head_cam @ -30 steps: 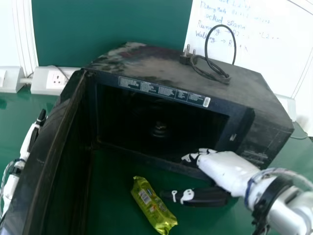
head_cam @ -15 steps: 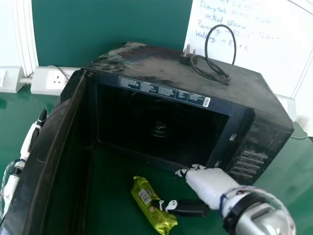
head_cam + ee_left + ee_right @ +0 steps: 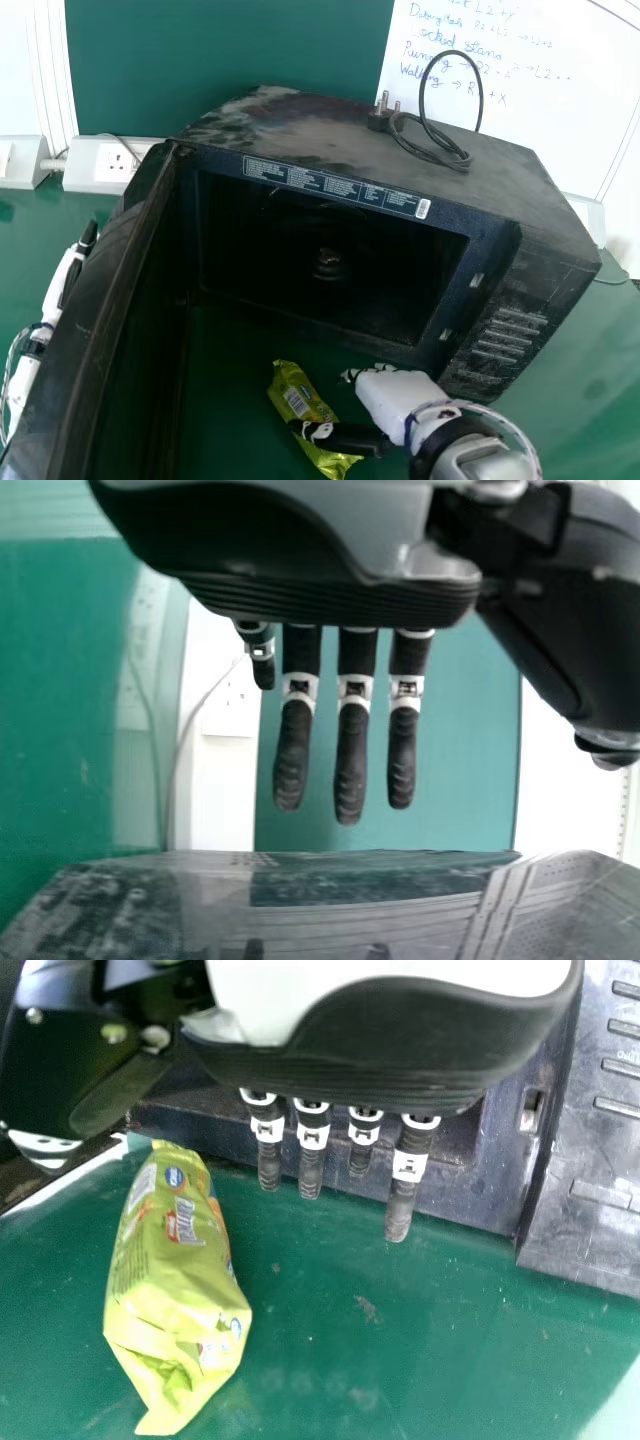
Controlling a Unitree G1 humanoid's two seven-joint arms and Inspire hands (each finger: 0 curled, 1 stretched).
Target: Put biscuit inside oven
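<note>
Biscuit packet (image 3: 296, 392) on the green table (image 3: 230, 400) before the oven (image 3: 520, 185), partly hidden behind the thumb of the right hand (image 3: 395, 395), fingers extended. Swung-out door (image 3: 110, 300) between packet and straight-fingered left hand (image 3: 60, 280). Plug (image 3: 379, 119) atop; oven interior (image 3: 290, 270) murky.

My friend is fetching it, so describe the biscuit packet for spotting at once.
Find the big black oven with its door swung open. On the green table before its opening, beside the robot's right hand, lies the packet. Its crinkled, bright yellow-green wrapper sets it apart from the dark oven and the black-and-white hand.
</note>
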